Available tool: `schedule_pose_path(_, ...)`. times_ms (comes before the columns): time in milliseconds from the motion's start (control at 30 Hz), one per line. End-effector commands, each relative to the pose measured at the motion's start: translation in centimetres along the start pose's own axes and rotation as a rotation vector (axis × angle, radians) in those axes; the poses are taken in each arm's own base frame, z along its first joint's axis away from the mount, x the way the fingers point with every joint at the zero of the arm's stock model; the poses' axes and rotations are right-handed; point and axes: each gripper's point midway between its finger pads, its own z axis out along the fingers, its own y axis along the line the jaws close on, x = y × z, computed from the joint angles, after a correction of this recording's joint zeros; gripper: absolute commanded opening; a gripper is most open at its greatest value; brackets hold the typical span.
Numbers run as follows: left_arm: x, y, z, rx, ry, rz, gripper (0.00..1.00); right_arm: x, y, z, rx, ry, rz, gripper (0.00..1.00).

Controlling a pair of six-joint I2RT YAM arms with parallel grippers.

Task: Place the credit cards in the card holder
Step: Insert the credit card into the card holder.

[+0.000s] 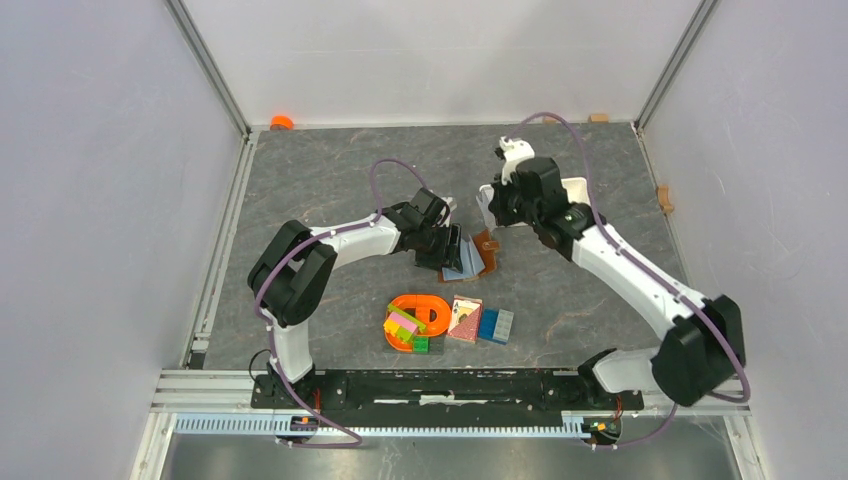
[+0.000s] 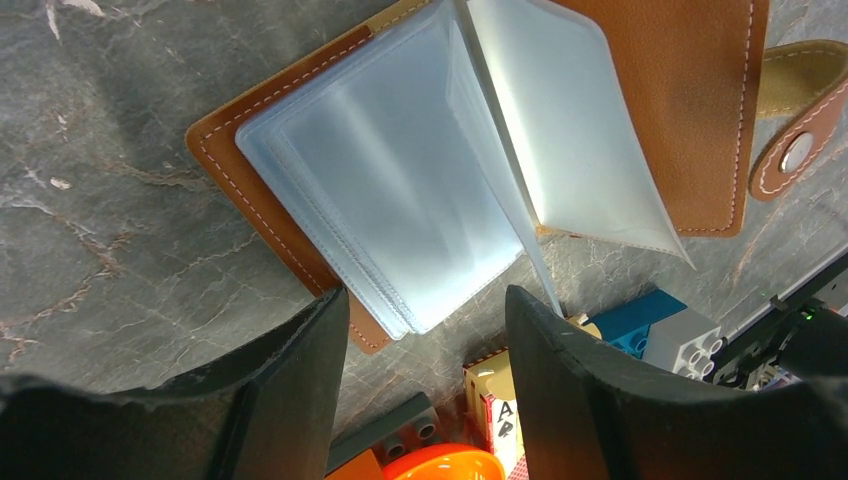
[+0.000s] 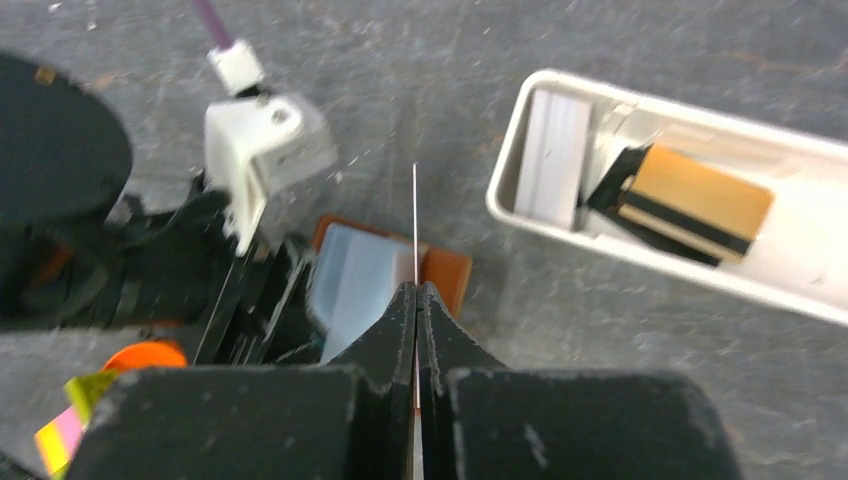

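Note:
The card holder [image 1: 488,252] lies open on the grey table, brown leather with a snap strap, its clear plastic sleeves [image 2: 400,200] fanned out. It also shows in the left wrist view [image 2: 700,120] and the right wrist view [image 3: 445,275]. My left gripper [image 1: 450,245] is open just above the holder's near corner, one finger [image 2: 290,400] at its edge. My right gripper [image 3: 415,288] is shut on a thin credit card [image 3: 415,220], seen edge-on, held above the holder. More cards, a white stack [image 3: 550,155] and a gold-black one [image 3: 695,205], lie in the white tray [image 3: 800,290].
The white tray [image 1: 577,187] sits partly under my right wrist. In front of the holder are an orange ring toy with coloured blocks [image 1: 415,320], a red playing-card pack [image 1: 465,318] and blue blocks [image 1: 495,325]. A small orange object [image 1: 281,122] lies at the back left corner.

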Motion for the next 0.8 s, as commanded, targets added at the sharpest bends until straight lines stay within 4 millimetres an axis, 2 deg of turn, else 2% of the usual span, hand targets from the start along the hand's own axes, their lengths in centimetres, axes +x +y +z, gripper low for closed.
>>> schedule_pose_path(0,-2.4,-0.9,-1.7,0.011,-0.089,0.062,0.66,0.2,3.1,-2.0,-0.166,-0.080,0.127,0.00)
schedule_pose_path(233,-3.0,0.2,-2.6,-0.039,-0.125,0.058,0.66,3.5,4.8,-2.6,-0.207,-0.081,0.219,0.00)
schedule_pose_path(500,-3.1,0.3,-2.6,-0.024,-0.126,0.039,0.66,6.4,6.1,-1.2,-0.195,-0.068,0.279,0.00)
schedule_pose_path(767,-3.0,0.1,-2.3,0.011,-0.118,0.023,0.65,9.0,3.6,0.5,-0.046,-0.058,0.311,0.00)
